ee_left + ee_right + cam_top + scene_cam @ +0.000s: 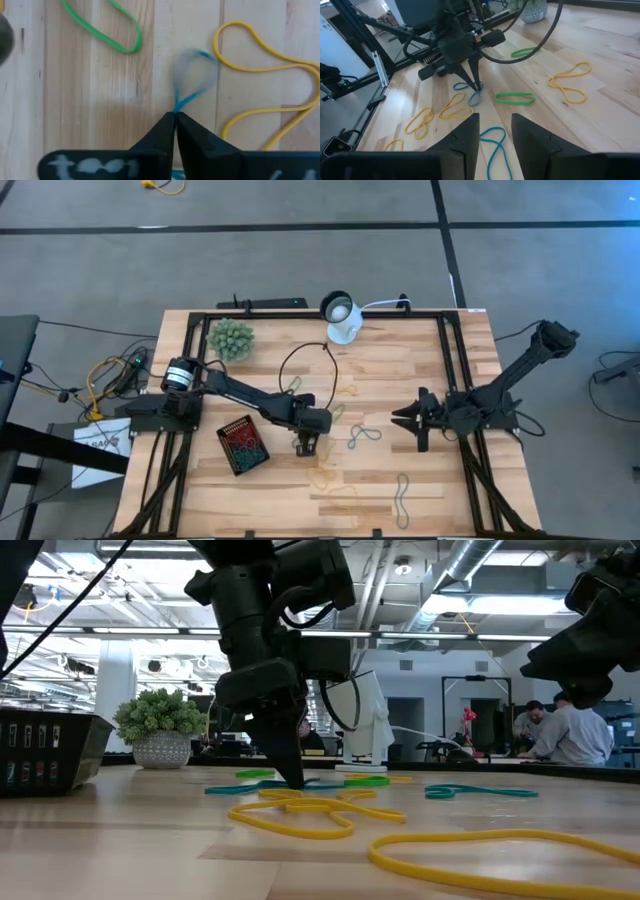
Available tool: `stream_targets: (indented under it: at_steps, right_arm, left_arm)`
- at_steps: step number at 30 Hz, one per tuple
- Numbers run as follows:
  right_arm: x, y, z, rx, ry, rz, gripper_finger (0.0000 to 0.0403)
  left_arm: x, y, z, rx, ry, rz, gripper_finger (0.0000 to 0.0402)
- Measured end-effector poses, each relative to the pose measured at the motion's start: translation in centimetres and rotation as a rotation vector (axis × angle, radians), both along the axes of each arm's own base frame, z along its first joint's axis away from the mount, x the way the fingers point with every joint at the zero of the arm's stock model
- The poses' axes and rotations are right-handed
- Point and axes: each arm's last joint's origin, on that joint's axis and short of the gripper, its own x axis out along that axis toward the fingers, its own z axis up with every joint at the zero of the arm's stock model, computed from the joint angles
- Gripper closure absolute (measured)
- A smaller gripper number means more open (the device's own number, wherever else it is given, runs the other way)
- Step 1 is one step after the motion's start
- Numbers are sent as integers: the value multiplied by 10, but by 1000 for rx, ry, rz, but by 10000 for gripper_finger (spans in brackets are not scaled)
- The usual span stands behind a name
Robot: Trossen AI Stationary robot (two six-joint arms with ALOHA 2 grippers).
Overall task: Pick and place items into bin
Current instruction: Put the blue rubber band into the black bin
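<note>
My left gripper (305, 446) points down at the table's middle, right of the black bin (243, 445), and is shut on a thin blue band (194, 80). The bin lies flat and holds red and blue loops. My right gripper (402, 420) waits open at the table's right, with its fingers pointing left toward a teal band (363, 435). Yellow bands (325, 475), green bands (515, 98) and teal bands (402, 498) lie flat on the wood. My left gripper pinches the blue band near its middle between its two fingertips (162, 131), coming from above and pointing down. The band's loop (468, 93) sticks out past the fingertips, just over the wood. I cannot tell whether it touches the table.
A fuzzy green plant ball (231, 338) stands at the far left and a white round lamp (342, 315) at the far edge, with my left arm's black cable (300, 360) looping over the table. Black frame rails (455, 380) run along the sides. People sit in the room behind (570, 735).
</note>
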Motion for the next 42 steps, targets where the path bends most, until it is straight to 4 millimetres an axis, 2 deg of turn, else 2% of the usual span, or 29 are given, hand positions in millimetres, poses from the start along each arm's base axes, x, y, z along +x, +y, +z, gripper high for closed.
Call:
stream_targets:
  at_steps: [4, 7, 12, 16, 18, 21, 24, 27, 31, 33, 36, 42]
  right_arm:
    - [0, 0, 0, 0, 0, 0, 296]
    - [0, 0, 0, 7, -3, -15, 296]
    - [0, -1, 0, 8, -8, -46, 296]
    - [0, -2, 0, 1, -17, -75, 296]
    - [0, -2, 0, -1, -18, -81, 296]
    - [0, -2, 0, -1, -18, -80, 296]
    - [0, -2, 0, -3, -15, -79, 296]
    - [0, -2, 0, -3, -14, -78, 296]
    - [0, -2, 0, -6, -12, -78, 296]
    - [0, -2, 0, -7, -12, -78, 296]
    - [0, -2, 0, -6, -13, -78, 296]
    - [1, -4, 0, -6, -12, -94, 296]
  left_arm:
    - [1, 0, 4, 7, 32, -5, 396]
    - [0, -3, 18, 61, 122, -5, 400]
    - [-9, -17, 69, 266, 312, -21, 401]
    - [-26, -36, 118, 319, 419, 72, 401]
    - [-34, -52, 137, 337, 398, 117, 401]
    - [-46, -77, 154, 298, 309, 89, 401]
    - [-65, -94, 168, 287, 258, 120, 401]
    - [-85, -105, 170, 301, 209, 162, 401]
    - [-122, -106, 163, 311, 201, 244, 401]
    - [-140, -101, 154, 290, 194, 315, 401]
    - [-164, -96, 131, 157, 175, 412, 401]
    - [-181, -98, 87, -122, 3, 351, 401]
